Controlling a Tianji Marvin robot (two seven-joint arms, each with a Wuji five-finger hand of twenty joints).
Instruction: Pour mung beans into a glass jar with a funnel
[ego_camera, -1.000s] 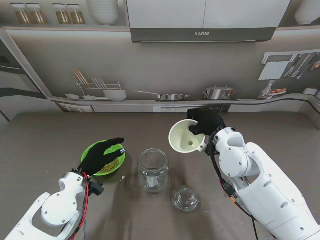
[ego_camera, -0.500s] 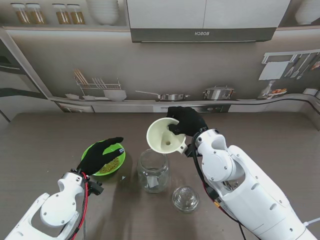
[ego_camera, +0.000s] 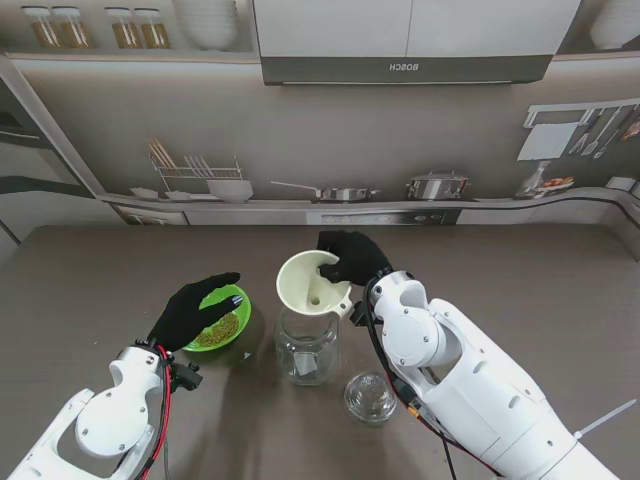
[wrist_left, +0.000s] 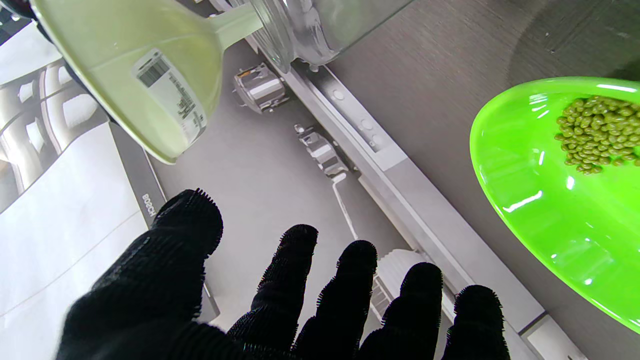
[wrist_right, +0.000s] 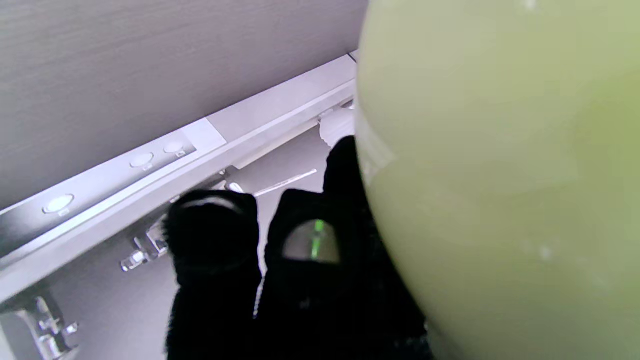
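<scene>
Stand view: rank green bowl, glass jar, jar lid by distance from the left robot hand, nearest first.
From the left robot hand:
1. Green bowl of mung beans, directly under the fingers, on the robot's left side.
2. Glass jar, mid-table, to the right of the bowl, under the funnel.
3. Jar lid, farthest, right of the jar and nearer to me.

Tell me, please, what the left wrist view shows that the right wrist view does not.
Only the left wrist view shows the green bowl with mung beans, the glass jar, the funnel's label, and the open left hand. Only the right wrist view shows the right hand shut on the funnel, which fills much of that view. Both show the pale funnel and the kitchen backdrop.
</scene>
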